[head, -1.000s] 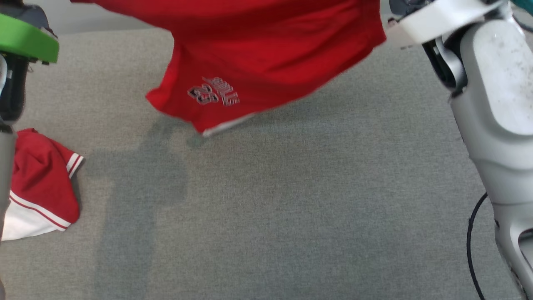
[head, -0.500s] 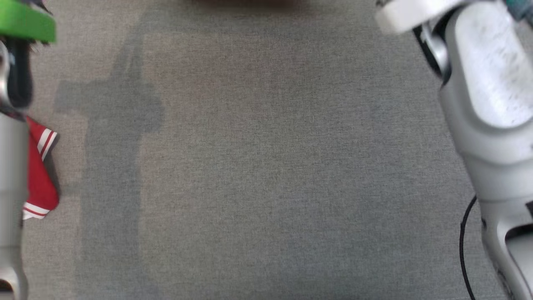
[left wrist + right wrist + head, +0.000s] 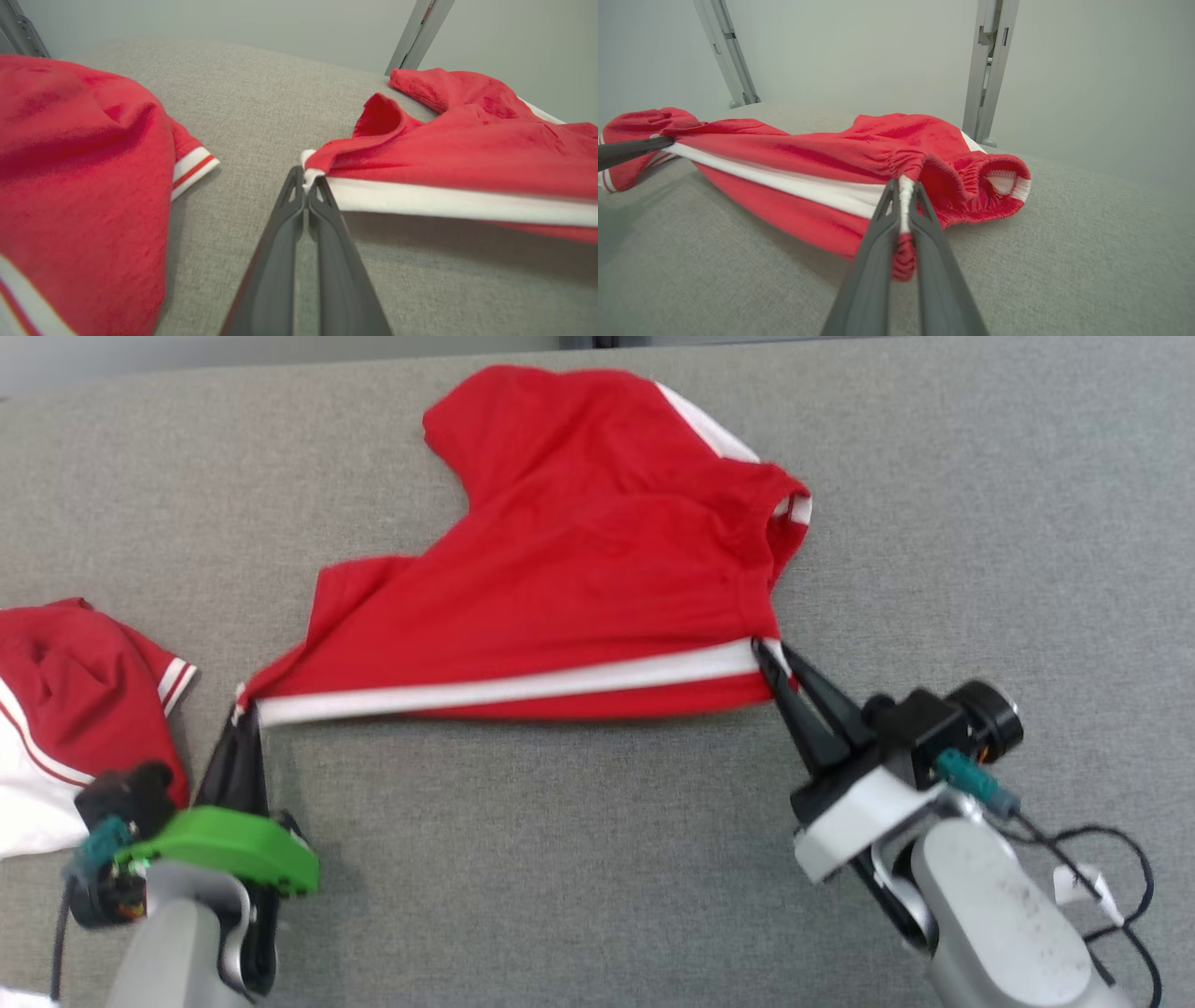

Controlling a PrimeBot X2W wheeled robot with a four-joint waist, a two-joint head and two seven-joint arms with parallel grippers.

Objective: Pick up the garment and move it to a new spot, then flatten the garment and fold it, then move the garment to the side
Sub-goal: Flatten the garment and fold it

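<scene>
- Down onto the grey fabric table (image 3: 597, 877) have come the red shorts (image 3: 579, 588), which a second ago hung in the air at the top of the head view. Both arms have come down and back as well, so they now sit low in that view.
- These shorts lie across the middle and far part of the table. Their far leg is rumpled toward the back edge, and the near side is drawn taut along the white side stripe (image 3: 504, 689), slightly raised with shadow beneath it.
- Bunched at the left, apart from the shorts, lies a second red-and-white garment (image 3: 65, 691).
- At the stripe's left end the left gripper (image 3: 240, 709) is pinched tight on the hem corner.
- At the other end the right gripper (image 3: 764, 651) is clamped on the elastic waistband (image 3: 971, 175).
- Flattening looks to be the step in hand. It would go best by keeping the stripe taut, drawing both ends toward the robot together so the far leg drags smooth, then lowering evenly before letting go, with the left arm kept clear of the bunched garment.
</scene>
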